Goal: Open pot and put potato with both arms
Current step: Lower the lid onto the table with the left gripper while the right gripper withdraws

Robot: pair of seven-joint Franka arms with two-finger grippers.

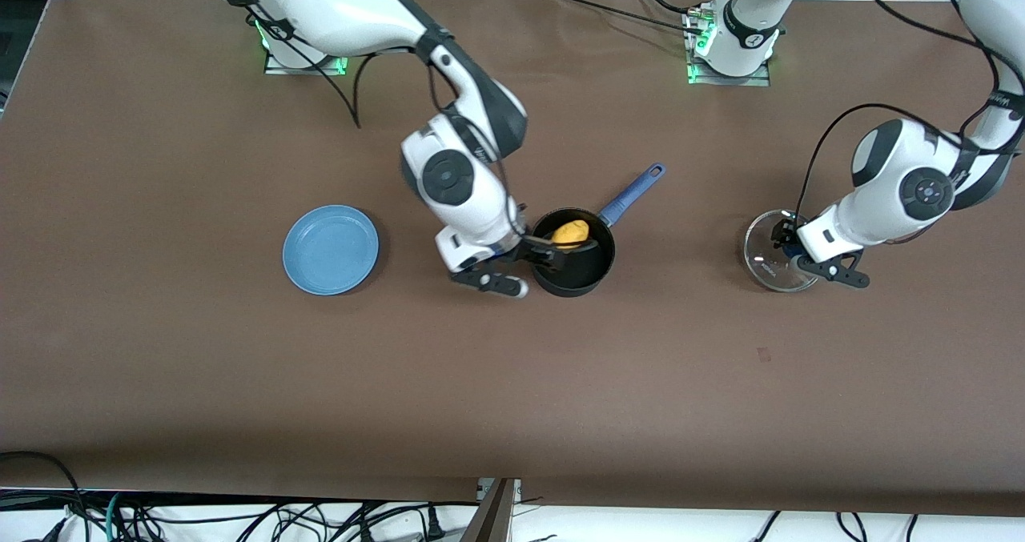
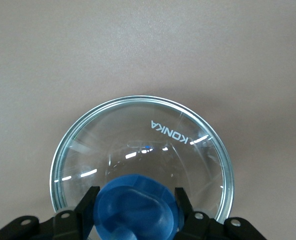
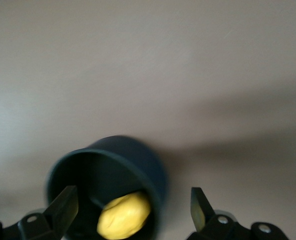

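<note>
The black pot [image 1: 573, 285] stands open mid-table, its blue handle [image 1: 633, 194] pointing toward the robots' bases. The yellow potato [image 1: 571, 233] lies inside it; the right wrist view shows the potato [image 3: 123, 216] in the pot [image 3: 138, 155]. My right gripper [image 1: 552, 263] is open at the pot's rim, with one finger over the pot and one outside it, and in its wrist view [image 3: 133, 197] its jaws stand wide apart. The glass lid [image 1: 761, 258] is held just above the table toward the left arm's end. My left gripper [image 1: 789, 254] is shut on the lid's blue knob [image 2: 135, 210].
A flat blue plate [image 1: 331, 250] lies toward the right arm's end of the table, beside the pot. A brown cloth [image 1: 512, 382] covers the table. Cables hang along the table edge nearest the front camera.
</note>
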